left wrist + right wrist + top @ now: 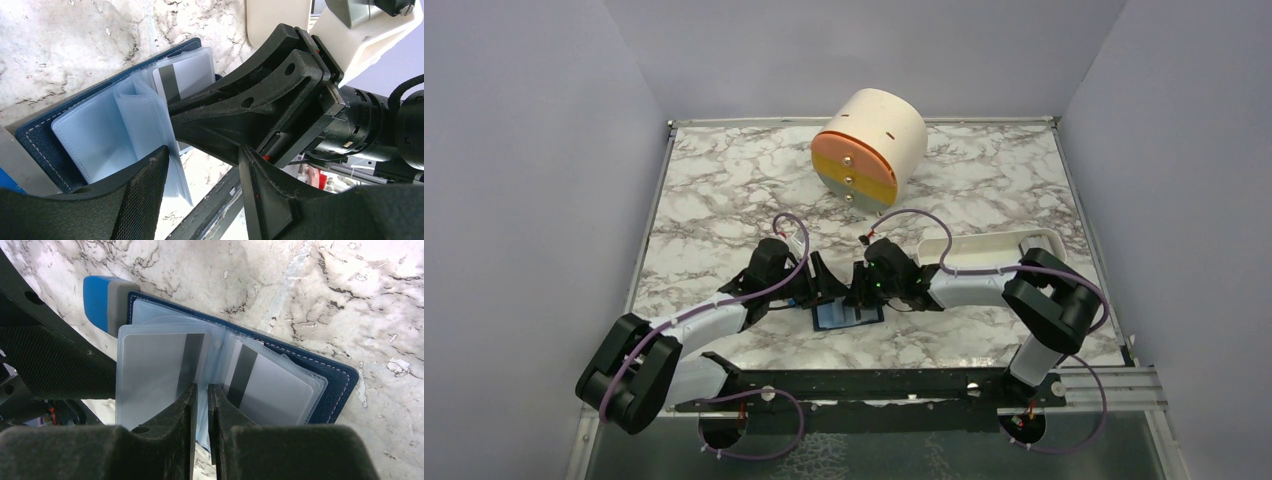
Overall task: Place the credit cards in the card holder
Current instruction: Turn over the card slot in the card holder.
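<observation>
**While lying open on the counter (724,200), sits flanked by both sets of jaws: the card holder (849,316)**

Places the card holder low in the middle of the top view, near the arms' bases, with its navy cover (340,385) down on the marble and its pale sleeves facing up. Shows the credit cards through the clear plastic in the right wrist view: one (150,372) in the leaf on the left, another (277,390) in the leaf on the right, each crossed by a dark stripe. Shows one striped card (187,75) from the left wrist too, in the far half of the card holder.

Has the right jaws straight over the fold, only a slit apart, with a thin edge of sleeve standing in the slit. Cannot tell whether that edge is pinched or merely passes between. Has the left jaws spread wide and gripping nothing, with one finger (140,200) at the outer edge of a leaf and the other finger off the card holder.

Sets a small blue block (97,300) with a grey end against one corner of the card holder.

Farther out, shows a cream drum (884,140) on its side at the back of the counter, its face banded orange, yellow and grey, well apart from the card holder. Shows a white oblong tray (1039,238) to the right, partly under the right arm.
</observation>
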